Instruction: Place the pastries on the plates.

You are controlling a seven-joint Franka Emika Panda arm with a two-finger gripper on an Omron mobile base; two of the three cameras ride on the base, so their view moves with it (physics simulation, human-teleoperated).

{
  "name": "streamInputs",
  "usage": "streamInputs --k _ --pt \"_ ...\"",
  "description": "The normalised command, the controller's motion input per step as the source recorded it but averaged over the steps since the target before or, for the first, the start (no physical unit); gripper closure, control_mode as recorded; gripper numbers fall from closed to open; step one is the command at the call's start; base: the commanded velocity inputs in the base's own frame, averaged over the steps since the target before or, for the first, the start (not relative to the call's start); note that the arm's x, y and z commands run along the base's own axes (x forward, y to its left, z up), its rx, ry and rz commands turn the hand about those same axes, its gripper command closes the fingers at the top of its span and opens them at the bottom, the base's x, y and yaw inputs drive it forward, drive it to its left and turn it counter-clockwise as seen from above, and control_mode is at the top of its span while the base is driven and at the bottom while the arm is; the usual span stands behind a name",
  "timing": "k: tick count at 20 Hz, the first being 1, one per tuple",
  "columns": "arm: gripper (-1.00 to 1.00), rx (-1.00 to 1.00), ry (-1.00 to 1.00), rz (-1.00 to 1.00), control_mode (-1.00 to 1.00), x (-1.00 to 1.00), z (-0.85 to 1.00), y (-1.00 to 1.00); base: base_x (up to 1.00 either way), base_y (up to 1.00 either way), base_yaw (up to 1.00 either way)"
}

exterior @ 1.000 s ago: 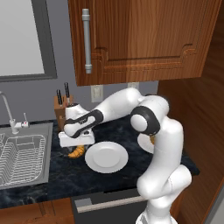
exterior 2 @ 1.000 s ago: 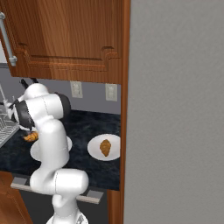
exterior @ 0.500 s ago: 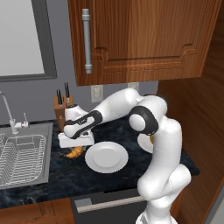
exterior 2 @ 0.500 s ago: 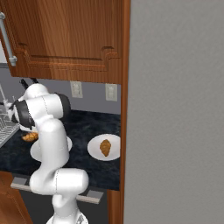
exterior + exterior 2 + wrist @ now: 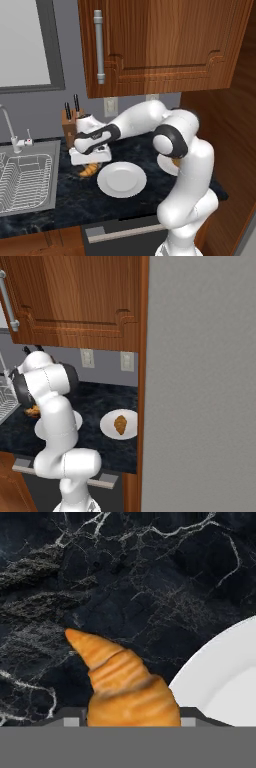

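Hand view: croissant tip up-left.

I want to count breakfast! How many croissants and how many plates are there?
Croissants: 2, one by the tool, one on the far plate
Plates: 2, one bare, one holding a croissant
Total: 4
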Motion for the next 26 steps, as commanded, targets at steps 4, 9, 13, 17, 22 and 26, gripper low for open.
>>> streamInputs --k 4,9,13,17,22,26 --pt "1.00 0.00 0.00 0.00 -1.00 -0.05 0.26 -0.31 0.00 0.00 0.00" --pt "1.00 0.00 0.00 0.00 -1.00 -0.23 0.00 -0.29 0.00 0.00 0.00" --pt "1.00 0.00 0.00 0.00 -1.00 -0.34 0.00 -0.24 0.00 0.00 0.00" --pt "1.00 0.00 0.00 0.00 -1.00 -0.28 0.09 -0.29 0.00 0.00 0.00" --pt "1.00 0.00 0.00 0.00 -1.00 -0.26 0.01 -0.31 0.00 0.00 0.00" --pt "1.00 0.00 0.00 0.00 -1.00 -0.16 0.00 -0.27 0.00 0.00 0.00"
